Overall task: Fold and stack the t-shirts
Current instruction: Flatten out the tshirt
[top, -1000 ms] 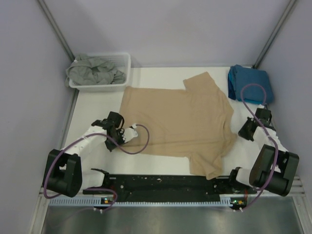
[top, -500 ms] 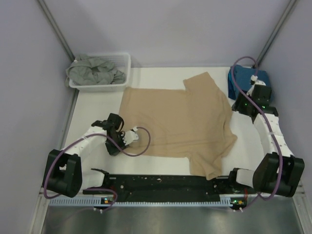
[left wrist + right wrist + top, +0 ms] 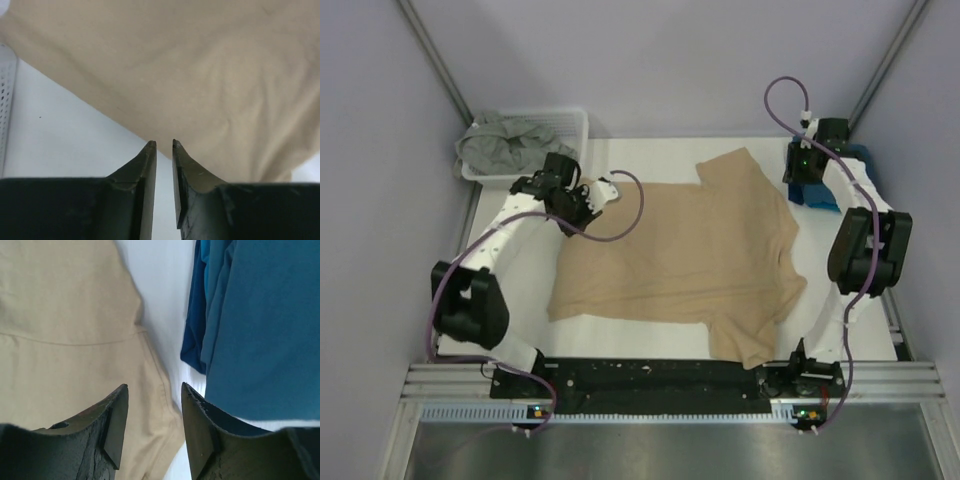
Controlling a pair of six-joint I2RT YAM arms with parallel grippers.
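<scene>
A tan t-shirt point(image 3: 690, 250) lies spread flat across the middle of the table. My left gripper point(image 3: 594, 196) hovers at its far left corner. In the left wrist view the left gripper point(image 3: 164, 144) is open by a narrow gap with nothing in it, just short of the tan t-shirt's edge point(image 3: 200, 65). A folded teal-blue t-shirt point(image 3: 812, 190) lies at the far right, partly hidden by my right arm. My right gripper point(image 3: 154, 386) stands open and empty above the tan sleeve point(image 3: 60, 330), beside the teal t-shirt point(image 3: 265, 330). A grey-green t-shirt point(image 3: 505, 140) is bunched in the basket.
The white slatted basket point(image 3: 575, 120) stands at the far left corner, close to my left gripper, and its wall point(image 3: 5, 100) shows at the left edge of the left wrist view. Purple cables loop off both arms. Grey walls close in both sides of the table.
Both grippers have opened. The left arm swung from the shirt's near-left edge to its far left corner. The right arm swung from the near right up to the teal t-shirt.
</scene>
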